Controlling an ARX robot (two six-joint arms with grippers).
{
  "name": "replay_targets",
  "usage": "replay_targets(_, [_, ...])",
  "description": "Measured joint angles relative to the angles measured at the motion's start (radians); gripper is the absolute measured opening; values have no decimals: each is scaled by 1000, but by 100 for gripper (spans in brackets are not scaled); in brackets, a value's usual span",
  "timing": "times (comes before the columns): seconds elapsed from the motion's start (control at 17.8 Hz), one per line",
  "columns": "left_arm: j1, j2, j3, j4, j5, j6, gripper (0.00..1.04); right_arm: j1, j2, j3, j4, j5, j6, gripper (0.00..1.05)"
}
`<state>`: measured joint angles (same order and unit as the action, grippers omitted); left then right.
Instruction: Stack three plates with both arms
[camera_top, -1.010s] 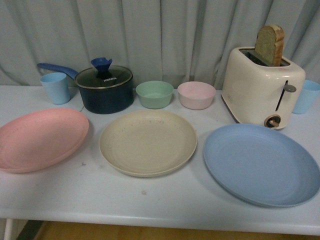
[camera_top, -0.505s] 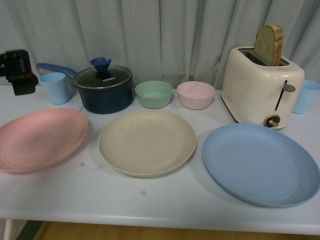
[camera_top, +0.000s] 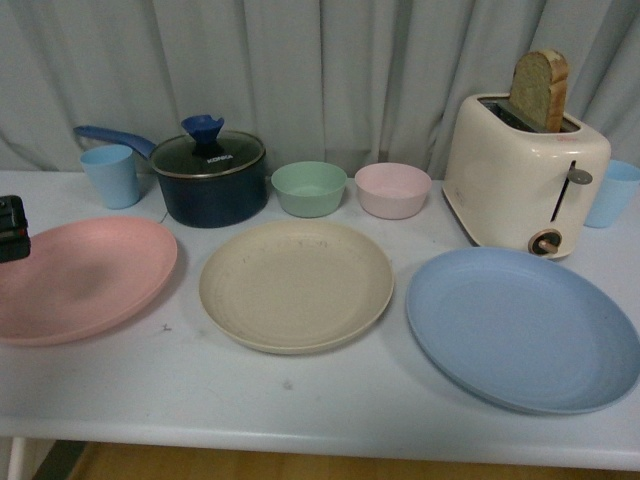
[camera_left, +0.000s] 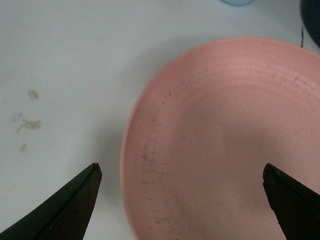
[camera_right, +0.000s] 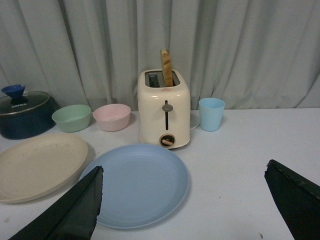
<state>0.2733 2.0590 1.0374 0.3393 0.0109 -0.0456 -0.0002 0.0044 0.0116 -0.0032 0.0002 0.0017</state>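
Left wrist view: left gripper (camera_left: 181, 167) spread wide, holding nothing. Two black fingers (camera_left: 70, 210) far apart, with the curved rim of the pink plate (camera_left: 225, 125) between them. One finger over the bare white table (camera_left: 60, 60) just outside the rim, the other over the inside of the plate. Touching the plate or not: cannot tell. Front view: only a small black bit of that gripper, at the outer side of the pink plate. Then the beige plate (camera_top: 295, 285) past the pink one, on the far side from those fingers, near it but not touching. After that the blue plate (camera_top: 520, 330), all three flat on the table in a row, none on top of another. Right wrist view: right gripper (camera_right: 184, 167) wide open too, empty, up above the table. Right in front, the blue plate, between its two fingers (camera_right: 75, 210). Out past one finger, the beige plate. Beyond the blue plate, straight out from the fingers, a cream toaster (camera_right: 165, 107) with a slice of bread (camera_right: 166, 65) sticking up, a light blue cup (camera_right: 211, 114) beside it, then a pink bowl (camera_right: 112, 116), a green bowl (camera_right: 72, 117) and a dark pot (camera_right: 22, 117) off to the beige plate's side.
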Motion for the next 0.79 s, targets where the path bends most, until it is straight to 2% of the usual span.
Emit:
replay_targets(0.39, [43,117,-17,96,-43,-29,98,0,0,0,0,0,0,98])
replay_targets(0.45, [34,123,-17,98,-40,-30,95,0,0,0,0,0,0,98])
replay_targets(0.5, [21,128,-17,98,-39,-33,83,0,0,0,0,0,0,98])
replay_targets(0.62, [14,131,-17,95,-39,-33,74,0,0,0,0,0,0,98])
replay_targets(0.79, [5,133,-17,95,-44,-33,66,0,0,0,0,0,0,98])
